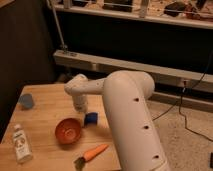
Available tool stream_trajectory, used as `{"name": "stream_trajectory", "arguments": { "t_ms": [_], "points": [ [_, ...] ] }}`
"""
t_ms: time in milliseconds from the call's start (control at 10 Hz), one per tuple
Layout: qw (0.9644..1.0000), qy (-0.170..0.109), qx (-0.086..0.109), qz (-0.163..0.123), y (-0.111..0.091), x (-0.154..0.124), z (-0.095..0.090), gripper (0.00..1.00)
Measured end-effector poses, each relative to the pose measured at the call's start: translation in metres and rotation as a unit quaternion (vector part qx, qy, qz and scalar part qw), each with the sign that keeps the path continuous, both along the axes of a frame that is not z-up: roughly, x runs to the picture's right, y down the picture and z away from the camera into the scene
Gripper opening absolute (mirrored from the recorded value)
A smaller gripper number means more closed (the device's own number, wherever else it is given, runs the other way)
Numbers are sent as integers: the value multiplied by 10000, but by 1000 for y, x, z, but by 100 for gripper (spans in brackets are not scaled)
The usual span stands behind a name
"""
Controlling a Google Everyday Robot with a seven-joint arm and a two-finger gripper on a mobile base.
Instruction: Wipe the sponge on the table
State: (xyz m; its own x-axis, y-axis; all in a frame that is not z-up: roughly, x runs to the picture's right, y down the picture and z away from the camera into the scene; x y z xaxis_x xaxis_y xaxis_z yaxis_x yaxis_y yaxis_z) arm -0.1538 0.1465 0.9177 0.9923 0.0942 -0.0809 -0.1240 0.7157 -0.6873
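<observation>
Bent arm (127,100), gripper (80,106) holding sponge (91,118)

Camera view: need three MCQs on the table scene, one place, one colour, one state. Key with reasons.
1. Where is the sponge? A. on the table, picture-right of the bowl; B. on the floor; C. inside the bowl.
2. What colour is the bowl? A. green; B. red; C. white.
3. How does the bowl sit? A. overturned; B. on its side; C. upright, opening upward.
A: the sponge is on the planks beside the bowl, held in the gripper. B: its wall and inside are red. C: its hollow inside shows.
</observation>
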Motion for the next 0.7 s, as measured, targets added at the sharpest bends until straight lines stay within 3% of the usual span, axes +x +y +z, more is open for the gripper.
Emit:
{"name": "stream_trajectory", "arguments": {
  "t_ms": [300,700],
  "points": [
    [9994,-27,347,74,-35,-6,9,22],
    [9991,-58,401,140,-42,-9,26,22]
  ]
}}
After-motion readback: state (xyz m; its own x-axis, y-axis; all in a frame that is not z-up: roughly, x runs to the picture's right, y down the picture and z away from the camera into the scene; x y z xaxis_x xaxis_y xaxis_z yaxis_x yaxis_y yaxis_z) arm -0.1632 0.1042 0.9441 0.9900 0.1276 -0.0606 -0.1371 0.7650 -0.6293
